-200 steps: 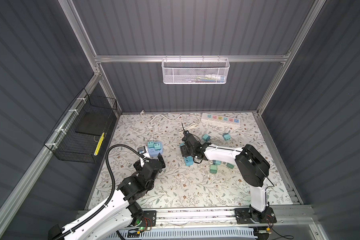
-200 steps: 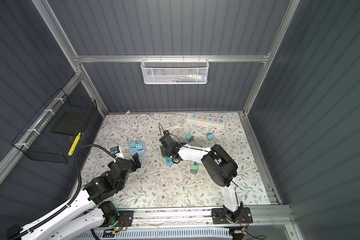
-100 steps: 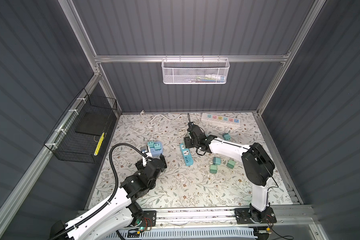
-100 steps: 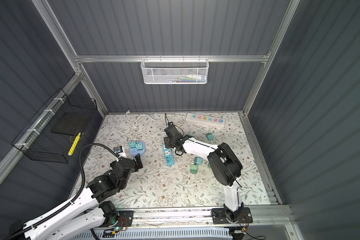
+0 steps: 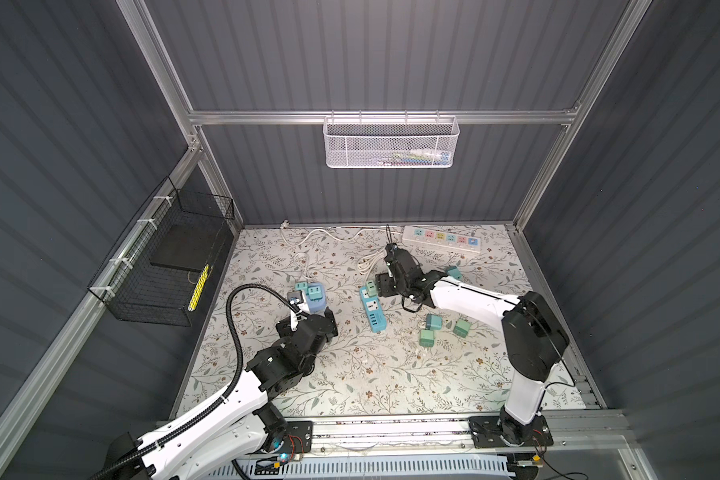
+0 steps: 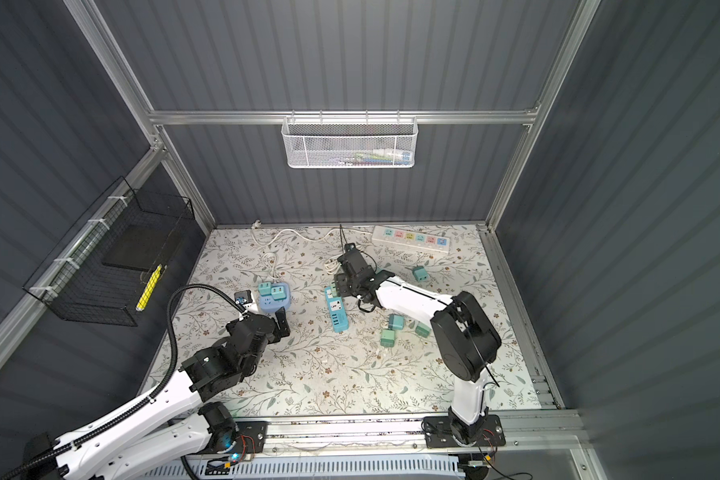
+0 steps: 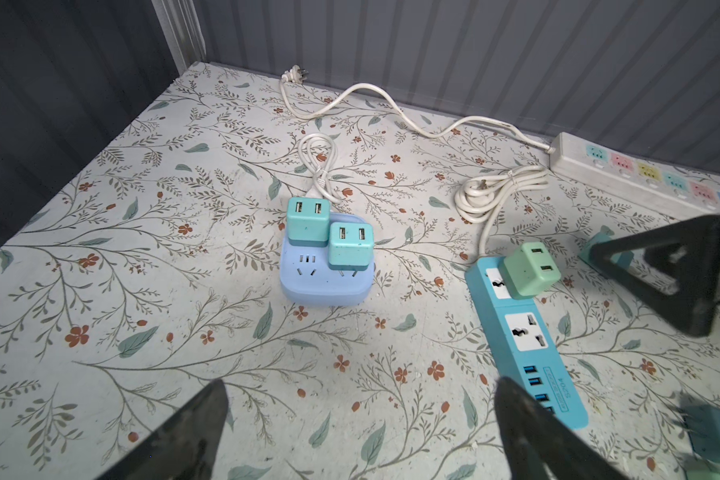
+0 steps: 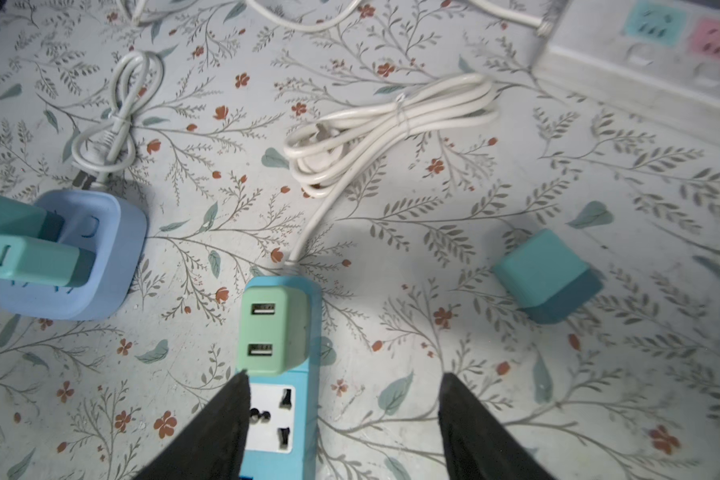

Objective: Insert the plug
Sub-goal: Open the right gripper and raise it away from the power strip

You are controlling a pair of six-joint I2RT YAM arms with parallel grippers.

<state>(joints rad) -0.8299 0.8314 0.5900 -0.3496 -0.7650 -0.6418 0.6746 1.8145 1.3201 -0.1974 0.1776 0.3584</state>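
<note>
A pale green plug stands in the end socket of the blue power strip, by the strip's cable. My right gripper hovers just over that end, open and empty. One of its fingertips sits at the plug's edge; the other is over bare mat. My left gripper is open and empty, well above the mat. It is short of a light blue cube socket that carries two teal plugs.
Three loose plugs lie right of the blue strip and a teal one behind it. A white strip runs along the back wall. Coiled white cables lie on the floral mat.
My right gripper drew back from over the blue strip toward the far wall, uncovering the strip and the green plug, and its jaws widened a little. The left gripper barely moved.
</note>
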